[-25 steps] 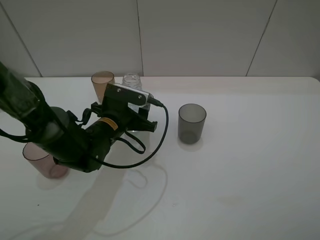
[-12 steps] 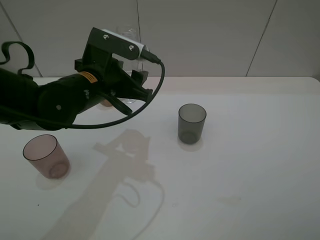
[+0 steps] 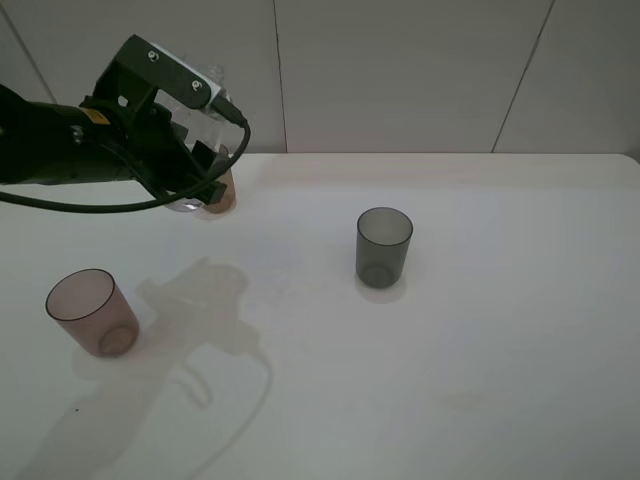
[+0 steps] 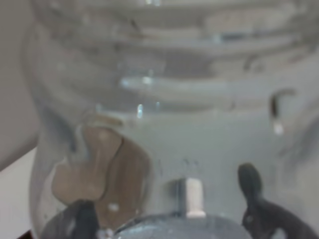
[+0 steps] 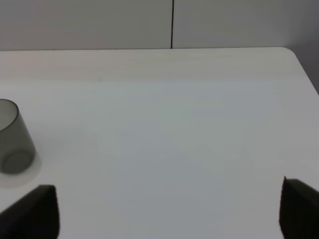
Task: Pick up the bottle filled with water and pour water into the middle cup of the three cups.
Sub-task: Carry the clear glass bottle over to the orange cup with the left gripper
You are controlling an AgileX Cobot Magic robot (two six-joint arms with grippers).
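My left gripper [image 3: 192, 165] is shut on the clear bottle [image 3: 211, 77] and holds it up off the table at the back left. In the left wrist view the bottle [image 4: 164, 74] fills the picture between the two dark fingertips [image 4: 253, 191]. The amber-brown middle cup [image 3: 223, 191] stands just behind and right of the gripper, partly hidden by it; it shows through the bottle in the left wrist view [image 4: 102, 172]. The pinkish-mauve cup [image 3: 88, 311] stands at the front left. The dark grey cup [image 3: 383, 246] stands mid-table. My right gripper [image 5: 167, 214] is open and empty.
The white table [image 3: 480, 350] runs to a pale panelled wall [image 3: 400, 70] at the back. The left arm's black cable [image 3: 235, 135] loops beside the gripper. The grey cup [image 5: 12, 137] shows at the edge of the right wrist view.
My left gripper has risen off the table with the bottle and swung left, from beside the amber cup to above and in front of it. The cups have not moved.
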